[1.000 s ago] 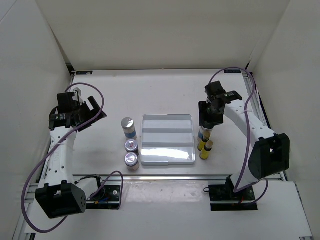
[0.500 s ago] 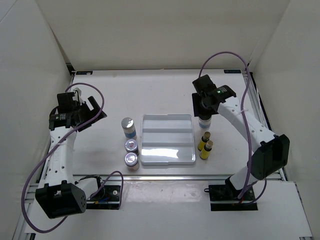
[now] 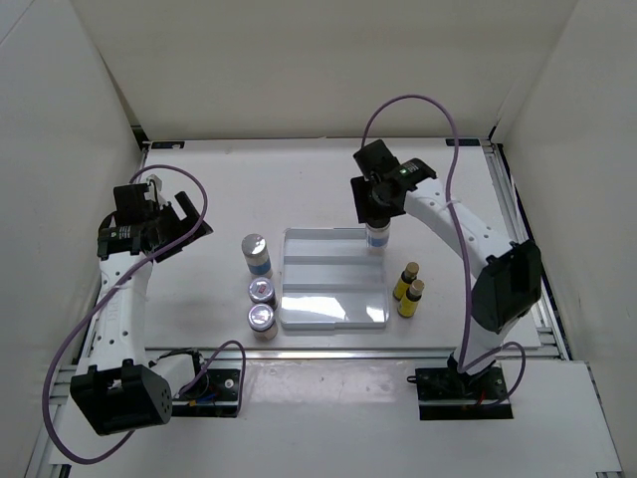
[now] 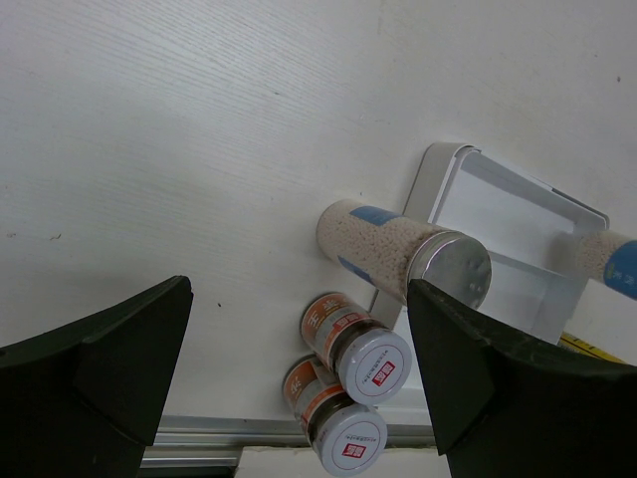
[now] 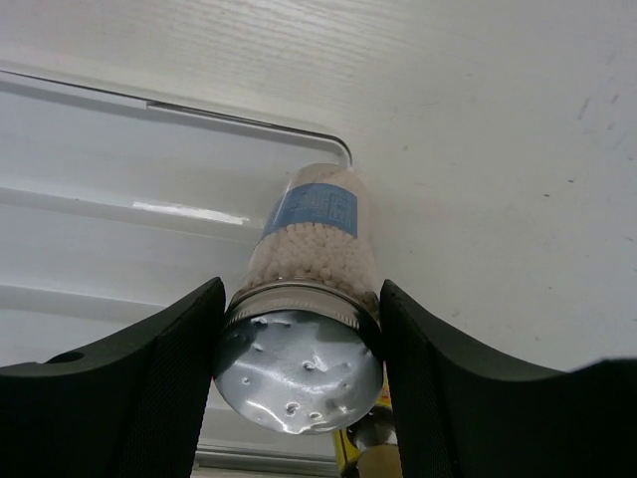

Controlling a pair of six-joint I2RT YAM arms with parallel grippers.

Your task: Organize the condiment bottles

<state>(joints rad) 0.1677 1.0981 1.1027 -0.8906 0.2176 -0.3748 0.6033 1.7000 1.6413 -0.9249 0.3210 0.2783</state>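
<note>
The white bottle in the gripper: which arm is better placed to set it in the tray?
Right. The right gripper is shut on the white bottle at the tray's far corner; the left gripper hangs open.

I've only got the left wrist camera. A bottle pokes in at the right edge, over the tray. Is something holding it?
Observer: Yes. The right gripper is shut on that white bottle, with one finger on either side of its top end.
Operator: Where is it relative to the tray?
Observer: From above, its base is at the far right corner of the tray. I cannot tell whether it rests on the tray.
Operator: And the yellow sliver at my lower right?
Observer: That is a farther yellow bottle and a nearer yellow bottle. They stand upright, close together, on the table just right of the tray.
</note>
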